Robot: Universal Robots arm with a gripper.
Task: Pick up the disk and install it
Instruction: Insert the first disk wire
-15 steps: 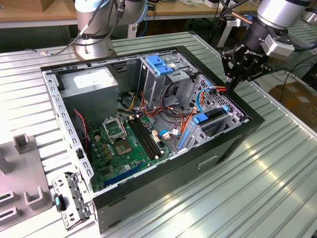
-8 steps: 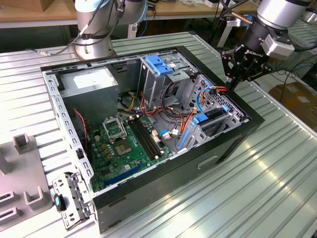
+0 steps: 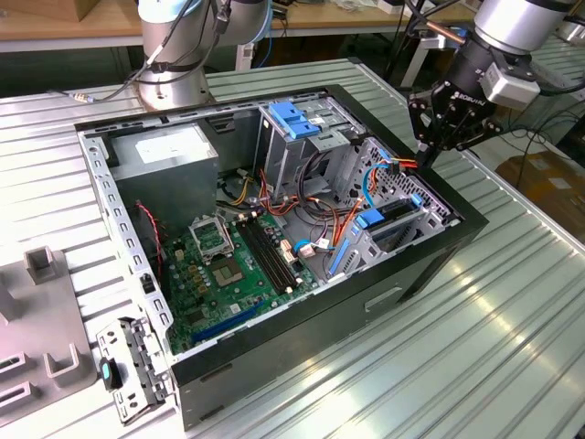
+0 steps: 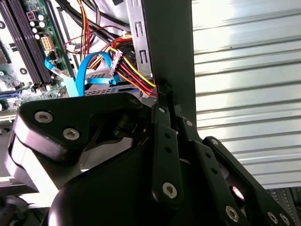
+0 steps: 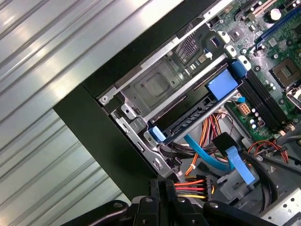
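— 1 arm, exterior view first: where's the hand (image 3: 426, 157)?
— Above the computer case (image 3: 302, 343) rim, at the exterior view's right. The disk (image 3: 395, 212) sits slotted in the drive cage just below.
— Second wrist view?
— Fingers (image 4: 162, 136) pressed together, gripping the power cables (image 4: 134, 77).
— First wrist view?
— Disk in its bay, inside its blue carrier (image 5: 221, 84). Installing looks nearly finished, I'd judge. Any further move calls for sparing those cables.

Ribbed metal table (image 3: 512, 347), open computer case (image 3: 302, 338)
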